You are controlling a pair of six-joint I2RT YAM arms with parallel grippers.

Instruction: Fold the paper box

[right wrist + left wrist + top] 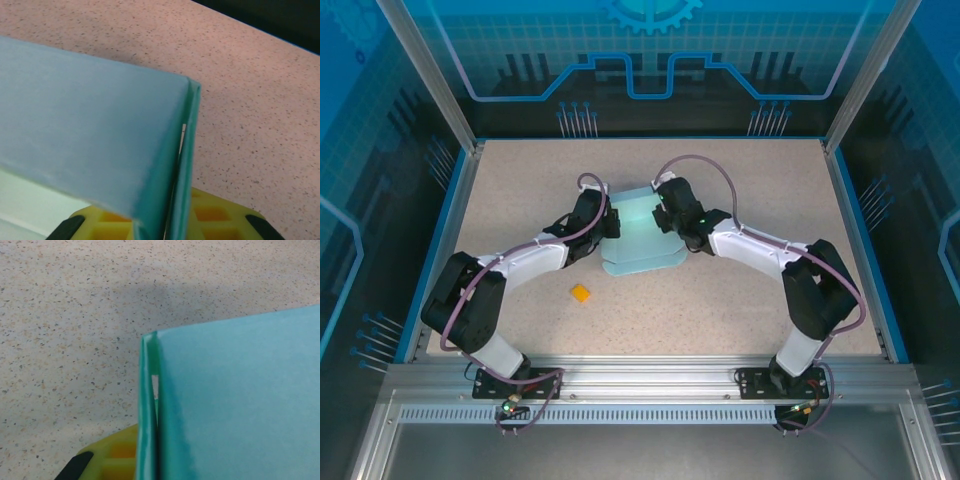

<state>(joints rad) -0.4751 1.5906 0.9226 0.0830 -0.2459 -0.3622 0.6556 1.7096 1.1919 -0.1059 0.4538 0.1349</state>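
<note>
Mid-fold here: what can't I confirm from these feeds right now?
- Top view: left claw and right claw tips hidden by their own wrists; grip unclear.
- Left wrist view: paper box covers the far finger.
- Right wrist view: box's base cut off by the frame edge.
- Orange piece: too small to identify.

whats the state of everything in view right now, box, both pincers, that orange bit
paper box: partly folded, both end walls raised, near flaps lying unfolded
left pincer: at the box's left end wall, closed on it
right pincer: at the right end wall, nearly shut
orange piece: lying flat, apart from the box
</note>
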